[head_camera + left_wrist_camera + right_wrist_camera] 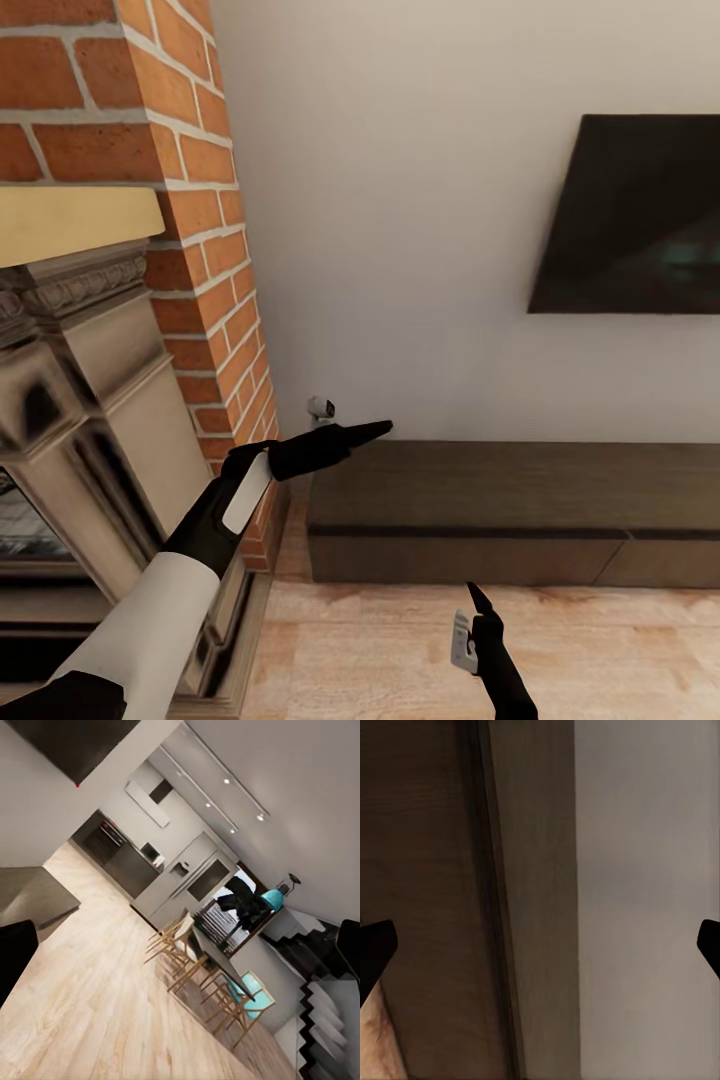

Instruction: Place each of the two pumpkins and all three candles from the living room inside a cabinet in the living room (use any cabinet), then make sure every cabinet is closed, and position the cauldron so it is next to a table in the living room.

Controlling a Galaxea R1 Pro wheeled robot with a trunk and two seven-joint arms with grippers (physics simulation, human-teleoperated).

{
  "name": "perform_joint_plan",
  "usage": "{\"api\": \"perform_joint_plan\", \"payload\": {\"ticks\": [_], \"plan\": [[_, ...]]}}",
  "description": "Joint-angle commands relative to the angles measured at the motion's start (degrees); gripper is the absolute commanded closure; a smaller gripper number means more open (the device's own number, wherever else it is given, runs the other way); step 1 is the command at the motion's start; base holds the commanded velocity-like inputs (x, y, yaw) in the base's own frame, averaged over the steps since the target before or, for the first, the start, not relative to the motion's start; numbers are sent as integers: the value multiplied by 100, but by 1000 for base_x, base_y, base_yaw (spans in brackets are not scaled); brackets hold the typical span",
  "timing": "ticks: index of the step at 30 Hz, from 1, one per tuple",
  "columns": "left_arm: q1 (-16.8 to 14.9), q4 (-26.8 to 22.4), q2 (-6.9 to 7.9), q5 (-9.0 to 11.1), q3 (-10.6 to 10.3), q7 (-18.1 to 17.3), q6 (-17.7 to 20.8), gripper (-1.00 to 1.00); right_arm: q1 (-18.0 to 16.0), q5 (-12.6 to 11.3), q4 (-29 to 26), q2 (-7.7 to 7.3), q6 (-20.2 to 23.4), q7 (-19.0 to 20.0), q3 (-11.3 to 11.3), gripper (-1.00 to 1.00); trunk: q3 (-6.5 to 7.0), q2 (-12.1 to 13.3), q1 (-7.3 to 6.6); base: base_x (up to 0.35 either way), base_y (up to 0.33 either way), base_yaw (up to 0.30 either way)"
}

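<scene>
Against the far white wall, the cabinet [510,500] is seen as a long low dark-brown unit, and its flat drawer fronts are shut flush along the near side. Above its left end, close to the brick chimney [190,180], a small greyish part of the left wrist is seen. The left gripper [365,432] is held out over this left end of the cabinet, with its black fingers pointing to the right; in the left wrist view its two dark fingertips [15,952] are seen at opposite edges of the picture, spread wide apart with nothing between them, and a kitchen with wooden stools [202,975] is seen far behind. The right gripper [480,605] is kept lower, over the wooden floor [400,650] in front of the cabinet and apart from it. In the right wrist view its fingertips [376,945] are also spread wide with nothing held, and the cabinet's [442,870] top and front edge are seen beyond them, next to the pale wall. At the left a stone fireplace [80,400] is set below the bricks, and a dark television [640,215] is hung on the wall above the right part of the cabinet.
</scene>
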Motion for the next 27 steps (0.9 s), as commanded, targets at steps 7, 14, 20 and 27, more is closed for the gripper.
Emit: {"api": "perform_joint_plan", "payload": {"ticks": [7,14,20,27], "plan": [[0,9,-3,0,-8,0,-6,-100,0,-2,2,7,-6,0,-2,-100,0,0,0,14,0,0],[0,-3,-9,0,-16,7,-9,-100,0,-2,-5,7,-18,0,-1,-100,0,0,0,0,-92,0],[1,23,-9,5,-12,8,-15,-100,0,-2,-15,7,-13,-8,-2,-100,0,0,0,0,-184,0],[8,25,-1,9,-1,2,-33,-100,0,-2,-23,7,-14,-7,-2,-100,0,0,0,0,-18,0]]}}
